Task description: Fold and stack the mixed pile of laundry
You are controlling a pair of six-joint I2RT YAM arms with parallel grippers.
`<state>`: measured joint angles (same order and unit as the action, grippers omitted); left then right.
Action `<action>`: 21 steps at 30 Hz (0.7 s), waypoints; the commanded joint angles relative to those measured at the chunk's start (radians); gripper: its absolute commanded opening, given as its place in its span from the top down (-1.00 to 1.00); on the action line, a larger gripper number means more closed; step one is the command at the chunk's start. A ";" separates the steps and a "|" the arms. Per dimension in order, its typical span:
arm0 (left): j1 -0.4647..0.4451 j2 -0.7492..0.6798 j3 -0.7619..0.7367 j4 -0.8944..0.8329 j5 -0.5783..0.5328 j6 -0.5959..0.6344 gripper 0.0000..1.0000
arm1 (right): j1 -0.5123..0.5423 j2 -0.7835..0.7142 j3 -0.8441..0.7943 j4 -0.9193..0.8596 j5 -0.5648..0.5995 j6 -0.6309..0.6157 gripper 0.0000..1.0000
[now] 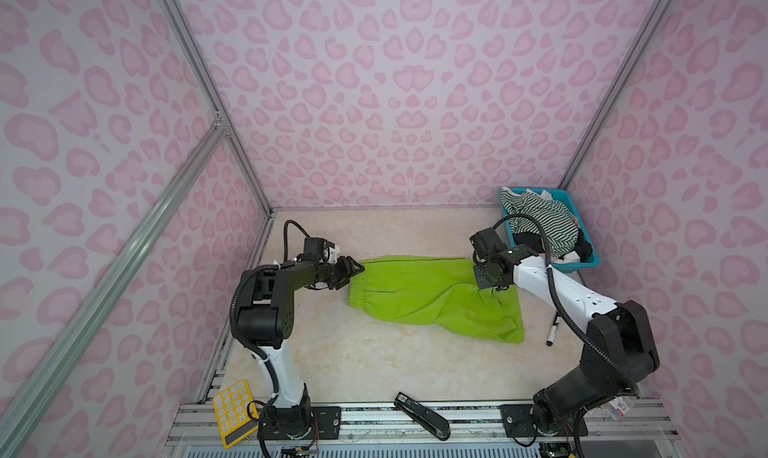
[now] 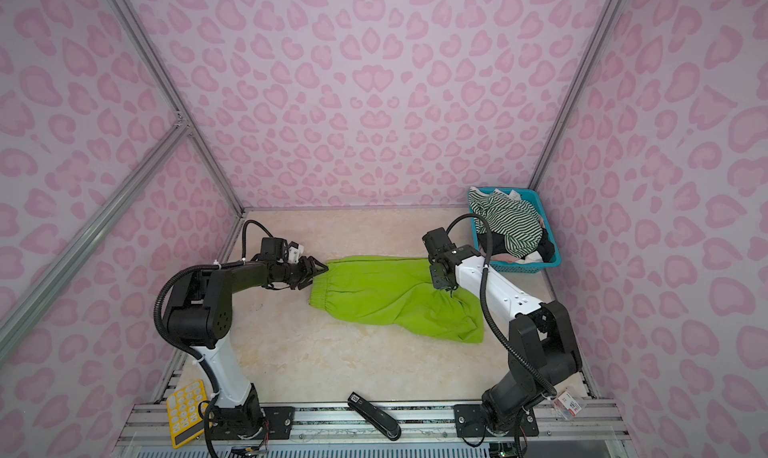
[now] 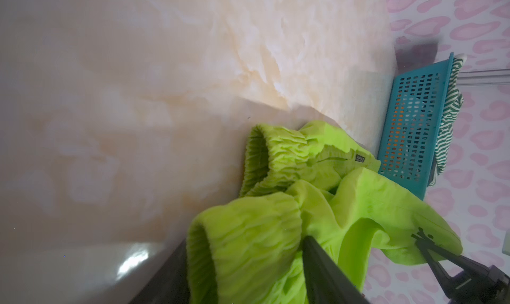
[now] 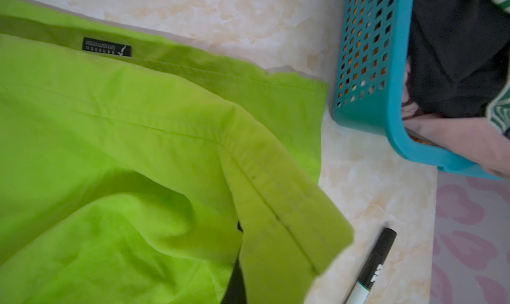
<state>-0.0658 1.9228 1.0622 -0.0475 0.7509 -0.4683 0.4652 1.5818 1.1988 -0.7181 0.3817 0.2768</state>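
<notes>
Watching from my station, I see the lime-green shorts (image 1: 432,294) spread at the middle of the table (image 1: 353,360) in both top views. The waistband points to 9 o'clock and the legs run toward 3 and 4 o'clock.

My left gripper (image 1: 356,270) sits at the waistband's 10 o'clock corner. In the left wrist view its fingers (image 3: 325,269) stand apart with gathered waistband cloth draped between them. I read it as released, though the cloth hides whether a fingertip touches it.

My right gripper (image 1: 494,289) is clenched on a leg hem at the shorts' 3 o'clock side, with a fold raised off the table.

The other laundry is heaped in the teal basket (image 1: 575,267) at the table's 2 o'clock corner. The striped top (image 1: 540,223) is uppermost, with black cloth (image 4: 455,54) and pinkish cloth (image 4: 455,140) beneath. A marker (image 1: 553,331) lies just beside the shorts at 4 o'clock.
</notes>
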 commanded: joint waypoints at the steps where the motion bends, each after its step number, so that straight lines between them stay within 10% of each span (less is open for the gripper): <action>1: -0.007 0.015 0.021 0.046 0.058 0.014 -0.05 | -0.003 0.005 -0.010 0.009 -0.004 0.007 1.00; 13: -0.007 -0.087 -0.013 0.055 0.029 -0.011 0.93 | -0.025 0.000 -0.020 0.034 -0.027 -0.013 1.00; 21: 0.019 -0.287 -0.118 -0.051 -0.118 -0.023 0.94 | -0.006 0.024 0.004 0.047 -0.101 -0.055 1.00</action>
<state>-0.0555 1.6989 0.9710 -0.0479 0.7181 -0.4965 0.4465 1.5913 1.1923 -0.6849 0.3206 0.2489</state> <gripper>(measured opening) 0.075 0.052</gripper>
